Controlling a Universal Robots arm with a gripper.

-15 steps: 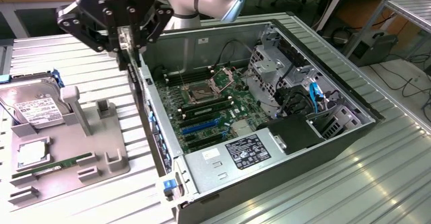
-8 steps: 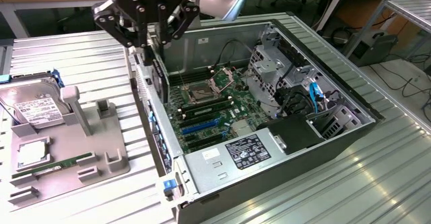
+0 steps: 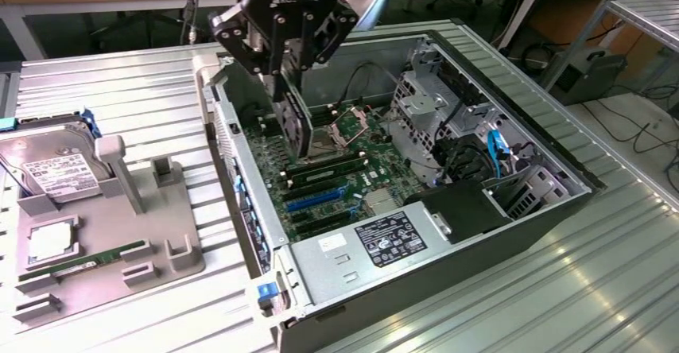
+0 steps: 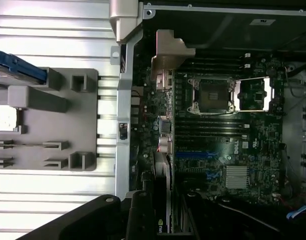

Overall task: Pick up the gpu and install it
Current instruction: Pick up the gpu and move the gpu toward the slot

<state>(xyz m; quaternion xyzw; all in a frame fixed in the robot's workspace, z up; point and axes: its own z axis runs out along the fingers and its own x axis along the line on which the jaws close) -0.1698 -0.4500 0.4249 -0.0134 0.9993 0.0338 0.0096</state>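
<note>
Dark and thin, the gpu (image 3: 294,126) (image 4: 165,200) is held upright directly below the claw (image 3: 285,83), its top edge clamped between the fingers (image 3: 273,55) and its lower edge hung close over the motherboard (image 3: 355,182) inside the open computer case (image 3: 446,234). Whether the card is touching a slot cannot be told. The arm is seen reaching straight down over the rear end of the case, wrist vertical, with the black claw body pointed at the board. The claw is closed to a narrow gap and clenched on the gpu, which is seen edge-on in the wrist view. On the board just beyond the claw, an open processor socket (image 4: 212,95) is shown. Well away from the claw, outside the case, a grey holder tray (image 3: 127,234) is laid on the ribbed metal table (image 3: 127,91), with a hard drive (image 3: 53,170) and a green memory stick (image 3: 85,261) set in it.
</note>
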